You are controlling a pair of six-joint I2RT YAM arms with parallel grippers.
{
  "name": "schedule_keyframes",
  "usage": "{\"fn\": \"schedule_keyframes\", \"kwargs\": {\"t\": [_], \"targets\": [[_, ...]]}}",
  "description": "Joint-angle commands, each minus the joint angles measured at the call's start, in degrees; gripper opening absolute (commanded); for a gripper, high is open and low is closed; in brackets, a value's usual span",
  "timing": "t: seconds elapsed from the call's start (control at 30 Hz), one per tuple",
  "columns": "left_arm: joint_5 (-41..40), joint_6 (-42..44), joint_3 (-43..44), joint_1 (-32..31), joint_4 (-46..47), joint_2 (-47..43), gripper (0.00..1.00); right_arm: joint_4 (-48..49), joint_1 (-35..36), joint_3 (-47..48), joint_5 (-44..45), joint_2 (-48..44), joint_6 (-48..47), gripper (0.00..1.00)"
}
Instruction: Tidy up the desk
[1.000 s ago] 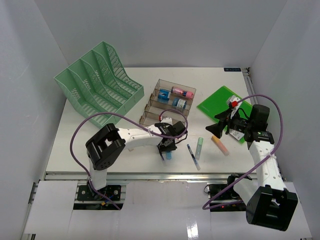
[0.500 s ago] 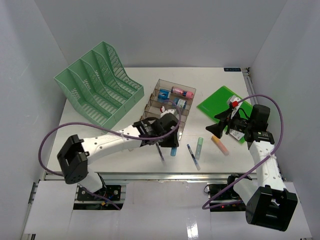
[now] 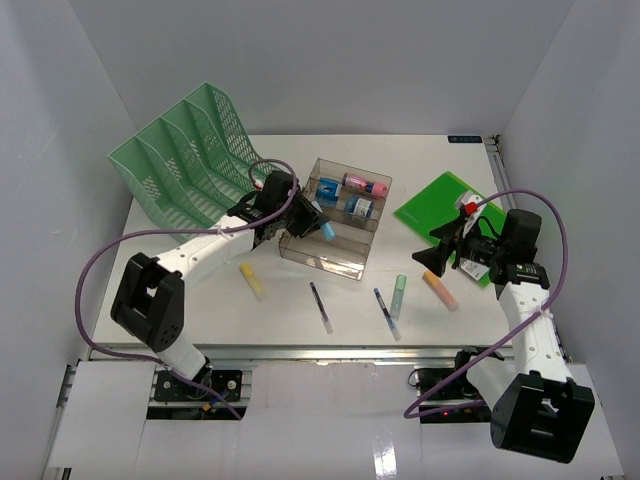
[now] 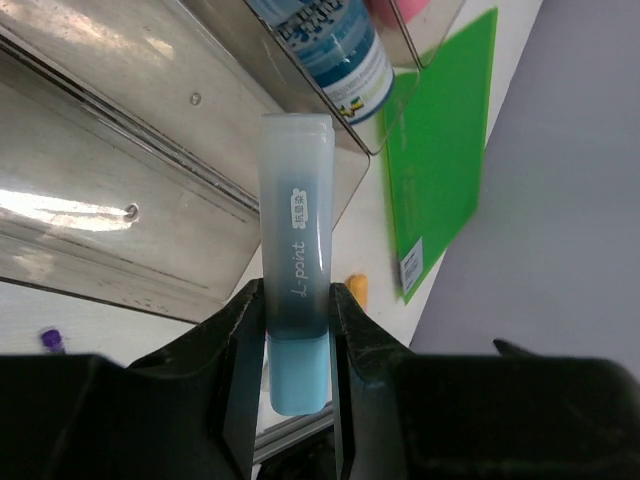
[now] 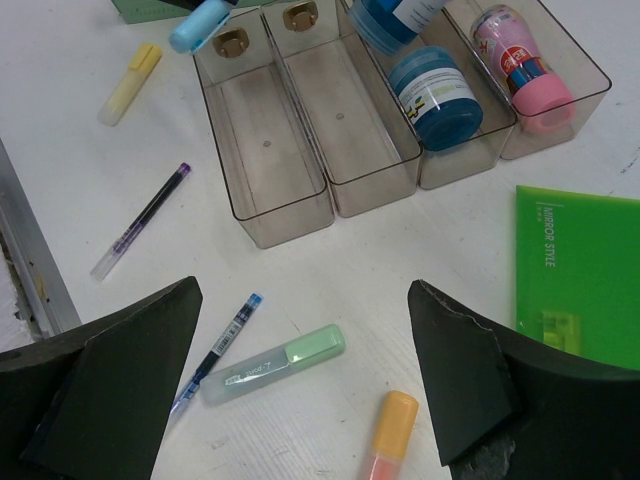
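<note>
The white desk carries loose stationery. My left gripper is shut on a light-blue highlighter and holds it over the left end of the clear smoky tiered tray; the highlighter's cap points over the tray's lower tiers. The highlighter also shows in the right wrist view. My right gripper is open and empty, hovering above a green highlighter and an orange highlighter.
On the desk lie a yellow highlighter, a purple pen and a blue pen. The tray's back tiers hold blue containers and a pink one. A mint mesh rack stands back left, a green folder back right.
My left arm swung from the desk's front middle up and left to the tray, carrying the blue highlighter. The yellow highlighter and purple pen are now uncovered. The right arm has not moved.
</note>
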Motion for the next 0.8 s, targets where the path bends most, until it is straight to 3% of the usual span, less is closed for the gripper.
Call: {"fn": "schedule_keyframes", "kwargs": {"t": [0.0,0.4,0.5,0.77], "targets": [[-9.4,-15.6,3.8,-0.2,0.0,2.7,0.00,1.9,-0.2,0.2,-0.8,-0.3,0.4,0.90],[-10.6,-24.1,11.7,-0.1,-4.7,15.7,0.04,1.8,-0.3,0.2,-0.8,0.3,0.3,0.90],[-11.1,-23.9,13.2,-0.2,-5.0,17.2,0.17,1.8,-0.4,0.1,-0.8,0.4,0.0,0.90],[-10.6,-21.9,14.0,-0.2,-3.9,17.4,0.70,1.0,-0.4,-0.1,-2.6,1.3,-0.7,0.90]]}}
